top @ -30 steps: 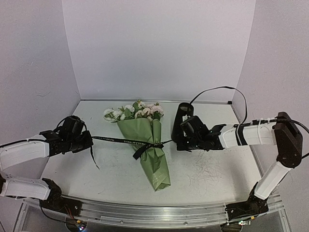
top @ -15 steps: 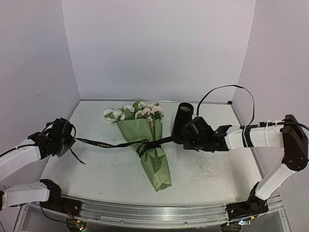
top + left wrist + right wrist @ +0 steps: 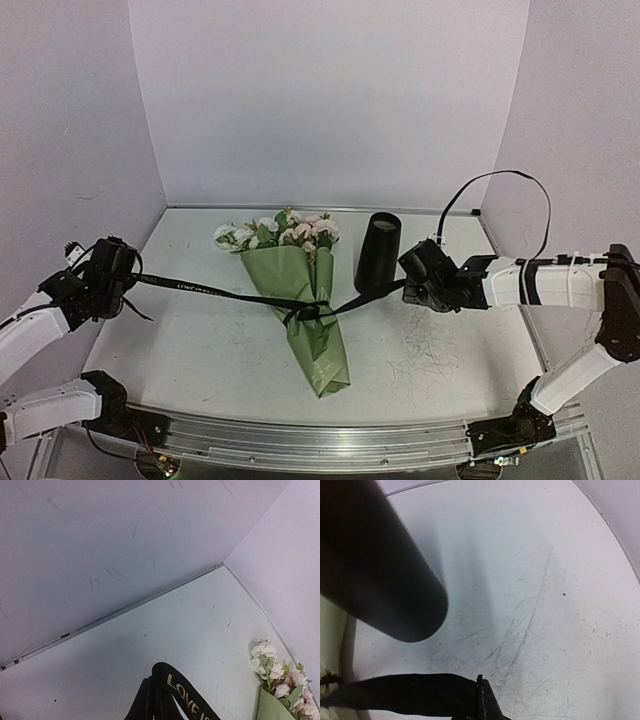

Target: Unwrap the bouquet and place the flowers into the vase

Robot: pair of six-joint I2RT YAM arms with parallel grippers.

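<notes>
The bouquet (image 3: 308, 300), a green paper cone with pink and white flowers (image 3: 280, 232) at its top, lies in the middle of the table. A black ribbon (image 3: 215, 292) crosses its waist in a small knot and runs taut to both sides. My left gripper (image 3: 128, 280) is shut on the ribbon's left end (image 3: 182, 692), far left of the bouquet. On the other side my right gripper (image 3: 408, 282) is shut on the right end (image 3: 410, 695). The black vase (image 3: 377, 251) stands upright just behind the right ribbon run, close to the right gripper.
Grey walls close in the table at the back and on both sides, and the left arm is near the left wall (image 3: 90, 150). A black cable (image 3: 510, 190) loops above the right arm. The table (image 3: 440, 350) is scratched in front of the right gripper.
Both grippers have pulled outward, left one leftward and right one rightward, drawing the ribbon longer and its bow down to a small knot. The vase, earlier hidden behind the right gripper, now shows fully.
</notes>
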